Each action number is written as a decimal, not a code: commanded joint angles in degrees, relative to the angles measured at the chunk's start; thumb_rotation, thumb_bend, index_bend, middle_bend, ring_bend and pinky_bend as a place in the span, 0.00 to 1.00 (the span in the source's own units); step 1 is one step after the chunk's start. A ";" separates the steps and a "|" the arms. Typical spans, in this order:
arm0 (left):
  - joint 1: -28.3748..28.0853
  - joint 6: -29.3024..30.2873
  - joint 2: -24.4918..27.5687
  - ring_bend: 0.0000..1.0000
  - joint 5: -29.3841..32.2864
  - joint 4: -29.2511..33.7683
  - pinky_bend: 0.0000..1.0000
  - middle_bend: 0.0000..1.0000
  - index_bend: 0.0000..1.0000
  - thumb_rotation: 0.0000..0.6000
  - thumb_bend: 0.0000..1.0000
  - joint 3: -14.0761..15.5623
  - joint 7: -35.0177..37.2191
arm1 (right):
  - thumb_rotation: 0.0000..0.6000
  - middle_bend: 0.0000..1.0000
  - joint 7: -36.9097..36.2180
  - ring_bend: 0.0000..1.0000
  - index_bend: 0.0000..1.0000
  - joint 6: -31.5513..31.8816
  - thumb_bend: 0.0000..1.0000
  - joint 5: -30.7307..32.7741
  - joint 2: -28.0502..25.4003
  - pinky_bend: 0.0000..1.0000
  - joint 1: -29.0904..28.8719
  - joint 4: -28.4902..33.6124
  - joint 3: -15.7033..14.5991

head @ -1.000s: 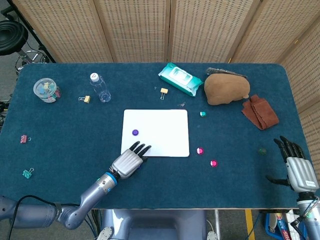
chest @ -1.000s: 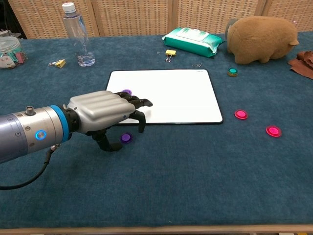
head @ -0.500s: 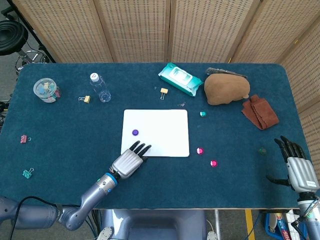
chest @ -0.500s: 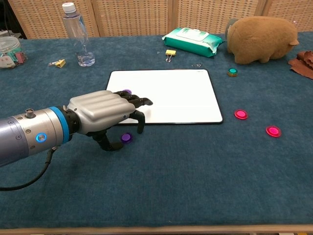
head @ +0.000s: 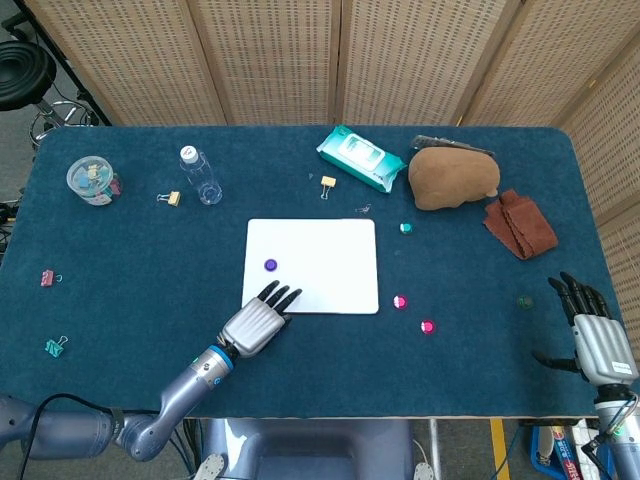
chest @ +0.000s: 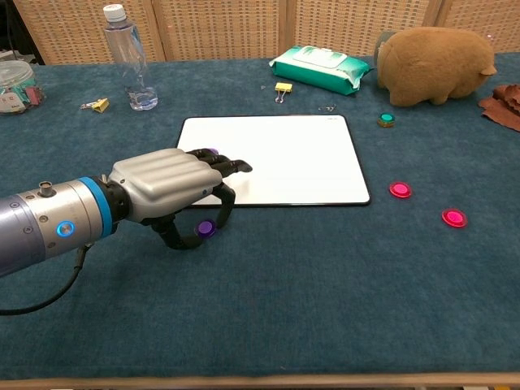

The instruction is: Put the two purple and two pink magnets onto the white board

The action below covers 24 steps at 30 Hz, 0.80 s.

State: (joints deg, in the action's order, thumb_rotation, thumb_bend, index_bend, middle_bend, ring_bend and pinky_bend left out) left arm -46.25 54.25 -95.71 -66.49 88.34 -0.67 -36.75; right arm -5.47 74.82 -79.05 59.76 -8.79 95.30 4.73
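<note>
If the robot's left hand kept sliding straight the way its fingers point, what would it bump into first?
Probably the white board. The left hand points up across its near-left corner, fingertips already at its edge. Further along sits the purple magnet, though depth is hard to judge.

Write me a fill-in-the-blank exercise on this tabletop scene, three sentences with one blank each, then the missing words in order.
1. The number of purple magnets already lying on the white board is ____.
2. The second purple magnet lies off the board under the fingers of the robot's ____ hand.
3. The two pink magnets lie on the ____ table cloth, apart from the board.

Missing words: one; left; blue
</note>
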 commanded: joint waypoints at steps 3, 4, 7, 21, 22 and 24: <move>-0.03 0.07 0.33 0.00 0.02 0.30 0.00 0.00 0.83 1.00 0.33 -0.56 0.37 | 1.00 0.00 0.01 0.00 0.00 0.01 0.00 0.03 -0.01 0.00 0.01 0.04 0.01; -0.04 0.20 0.52 0.00 0.03 0.49 0.00 0.00 0.83 1.00 0.33 -0.85 0.51 | 1.00 0.00 0.04 0.00 0.00 -0.02 0.00 0.06 0.00 0.00 0.01 0.03 0.01; -0.18 0.50 1.22 0.00 0.21 1.08 0.00 0.00 0.83 1.00 0.34 -1.77 0.76 | 1.00 0.00 0.00 0.00 0.00 -0.09 0.00 0.13 -0.01 0.00 -0.01 0.05 0.03; -3.49 -0.86 -0.16 0.00 7.30 -5.98 0.00 0.00 0.83 1.00 0.34 -8.73 0.68 | 1.00 0.00 0.04 0.00 0.00 -0.35 0.00 0.24 0.00 0.00 -0.11 0.00 0.03; -3.83 -0.92 -0.60 0.00 7.62 -6.90 0.00 0.00 0.83 1.00 0.34 -9.18 0.67 | 1.00 0.00 0.04 0.00 0.00 -0.38 0.00 0.26 0.00 0.00 -0.11 -0.02 0.02; -4.69 -1.79 -1.63 0.00 8.73 -8.71 0.00 0.00 0.82 1.00 0.34 -10.12 1.10 | 1.00 0.00 0.03 0.00 0.00 -0.45 0.00 0.37 0.01 0.00 -0.14 -0.08 0.06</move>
State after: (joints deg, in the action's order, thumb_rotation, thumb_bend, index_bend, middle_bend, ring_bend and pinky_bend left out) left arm -49.94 53.24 -96.21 -58.96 81.27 -9.64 -35.94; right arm -5.44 74.38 -78.68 59.78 -8.92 95.23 4.78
